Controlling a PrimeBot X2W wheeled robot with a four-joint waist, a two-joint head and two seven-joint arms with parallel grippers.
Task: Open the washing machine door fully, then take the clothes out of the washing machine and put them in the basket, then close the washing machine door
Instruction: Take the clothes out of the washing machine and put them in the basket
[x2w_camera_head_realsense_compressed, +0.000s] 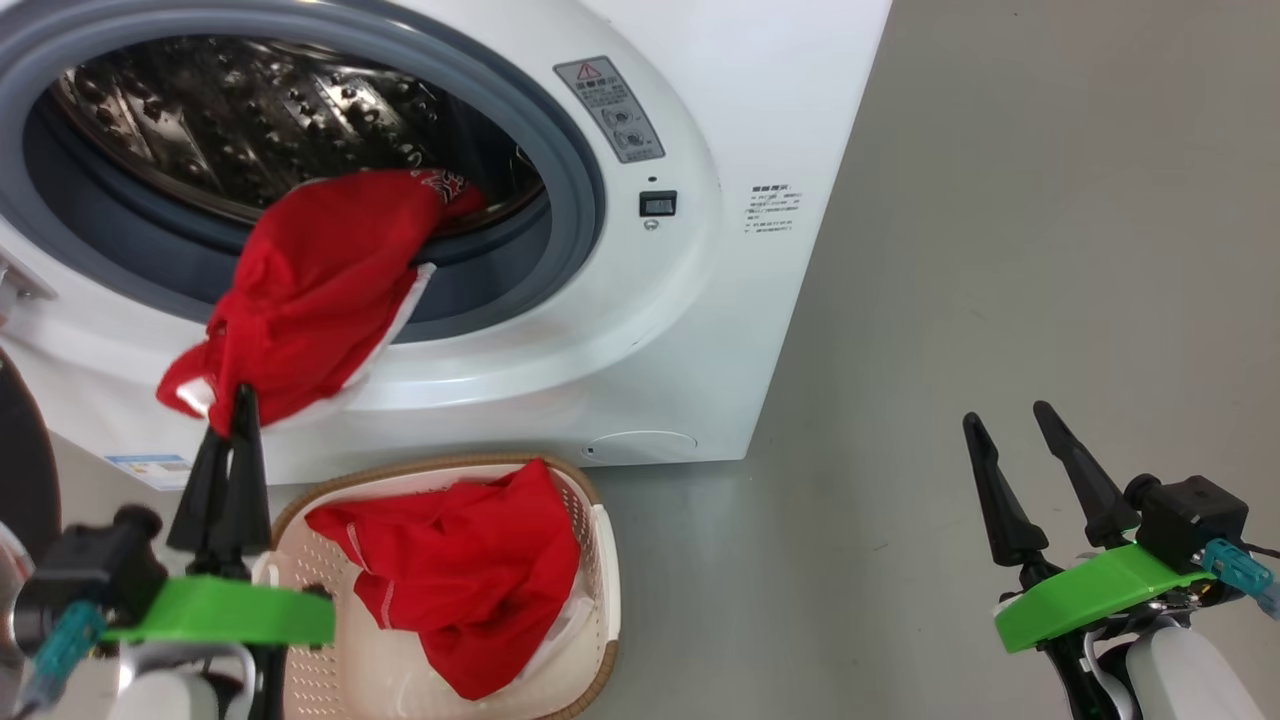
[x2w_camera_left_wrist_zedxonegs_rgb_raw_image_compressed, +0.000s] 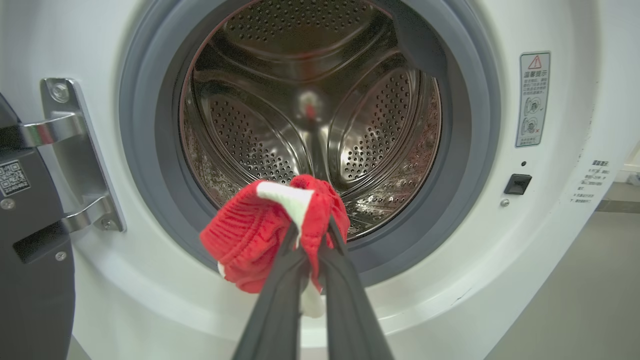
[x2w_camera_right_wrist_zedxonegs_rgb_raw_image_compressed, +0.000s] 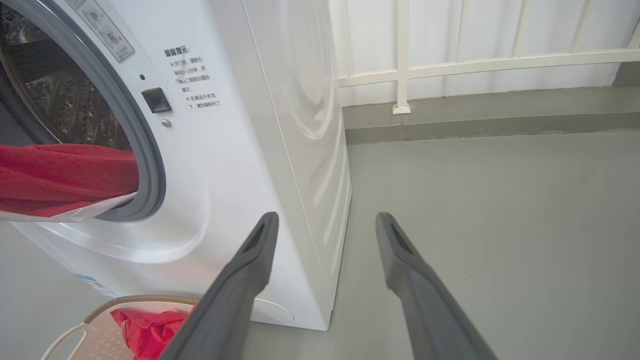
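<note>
A: Setting?
B: Grey floor (x2w_camera_head_realsense_compressed: 1000, 250); basket (x2w_camera_head_realsense_compressed: 440, 465) before the washing machine (x2w_camera_head_realsense_compressed: 700, 330).
A: Claws?
B: The left claw (x2w_camera_left_wrist_zedxonegs_rgb_raw_image_compressed: 311, 225) clamps the clothes (x2w_camera_left_wrist_zedxonegs_rgb_raw_image_compressed: 240, 240) trailing from the drum (x2w_camera_left_wrist_zedxonegs_rgb_raw_image_compressed: 310, 75); the right claw (x2w_camera_right_wrist_zedxonegs_rgb_raw_image_compressed: 326, 217) is spread, empty. The right wrist view adds a white railing (x2w_camera_right_wrist_zedxonegs_rgb_raw_image_compressed: 450, 65); the left wrist view, the hinge (x2w_camera_left_wrist_zedxonegs_rgb_raw_image_compressed: 75, 150).

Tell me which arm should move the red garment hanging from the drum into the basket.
Left. The left gripper is shut on the bright red white-trimmed garment, near the cream perforated basket; the right gripper is open, empty and farther away.
</note>
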